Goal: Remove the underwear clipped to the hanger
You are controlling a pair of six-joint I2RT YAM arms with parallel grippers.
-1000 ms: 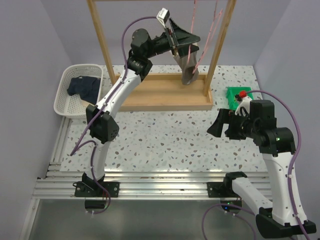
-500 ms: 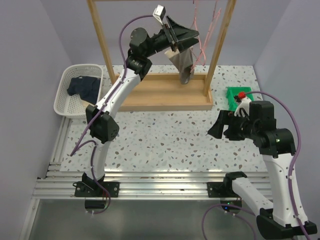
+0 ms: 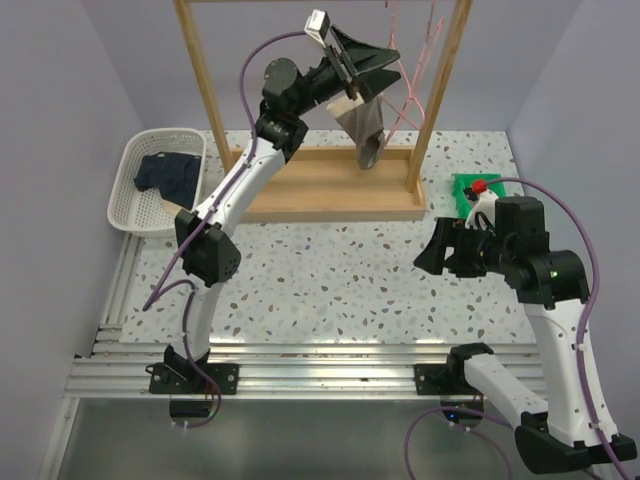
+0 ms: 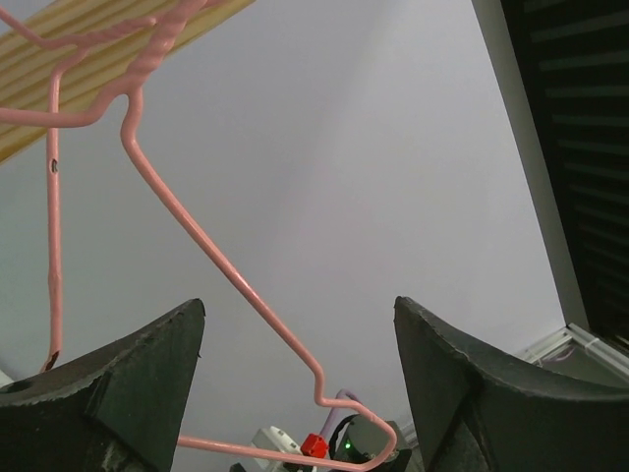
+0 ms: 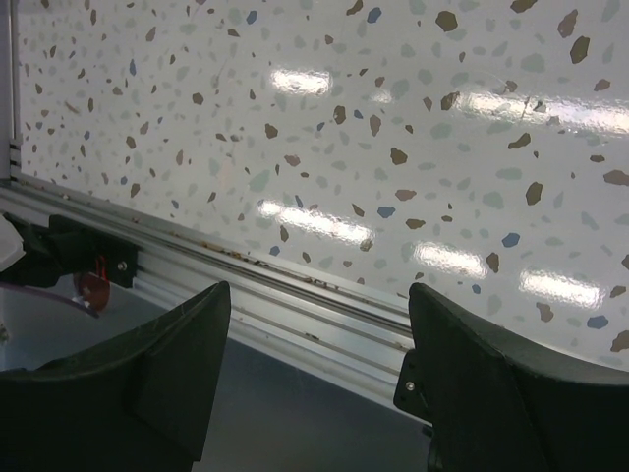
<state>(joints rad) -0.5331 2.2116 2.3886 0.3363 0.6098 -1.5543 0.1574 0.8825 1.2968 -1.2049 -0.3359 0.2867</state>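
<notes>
The left fingers (image 4: 128,383) stand wide apart, gripping nothing, and are raised to the pink hanger (image 4: 187,221), probably to reach its clips. The grey underwear (image 3: 365,130) hangs just below them at 12 o'clock. The right fingers (image 5: 108,393), also spread and empty, are parked over the tabletop (image 5: 393,98) at 4 o'clock, while the navy underwear (image 3: 165,172) lies in the basket (image 3: 125,165) at 10 o'clock.
</notes>
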